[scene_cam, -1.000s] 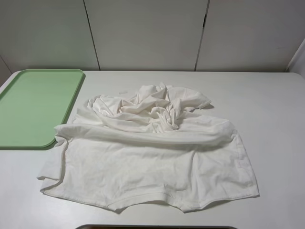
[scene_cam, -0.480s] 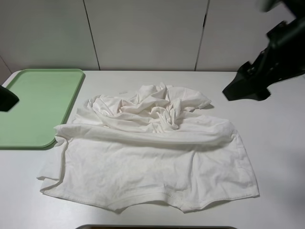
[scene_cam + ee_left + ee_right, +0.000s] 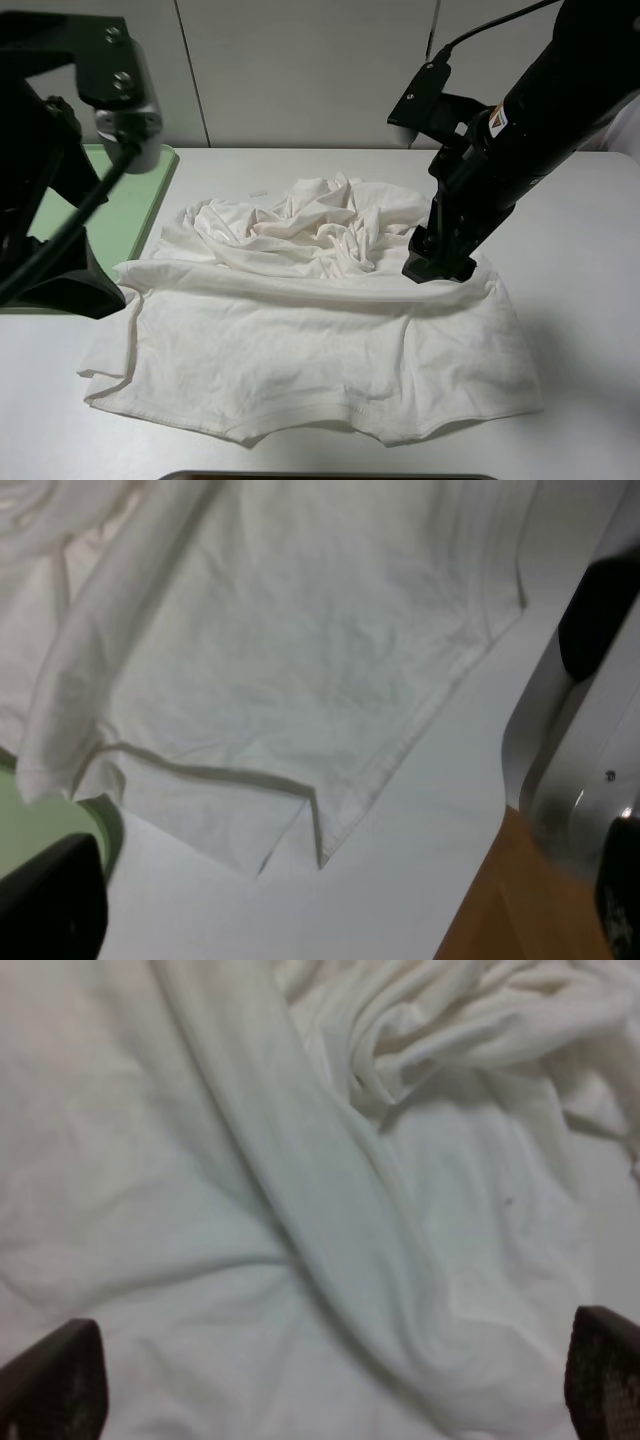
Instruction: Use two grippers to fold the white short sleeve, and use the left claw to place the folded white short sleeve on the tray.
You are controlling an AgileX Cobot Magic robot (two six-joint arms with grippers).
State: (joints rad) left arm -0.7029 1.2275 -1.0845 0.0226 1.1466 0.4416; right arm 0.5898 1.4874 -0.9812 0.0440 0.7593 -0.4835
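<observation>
Pre-grasp step: white short sleeve lies crumpled mid-table; tray at its 10 o'clock; left claw at 9, right gripper at 2, both jaws wide, empty. Next: pinch shirt edges.

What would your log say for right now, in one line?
step: fold, nothing gripped | white short sleeve: crumpled on table, beside tray | left hand: open, by its left edge | right hand: open, over its right fold
</observation>
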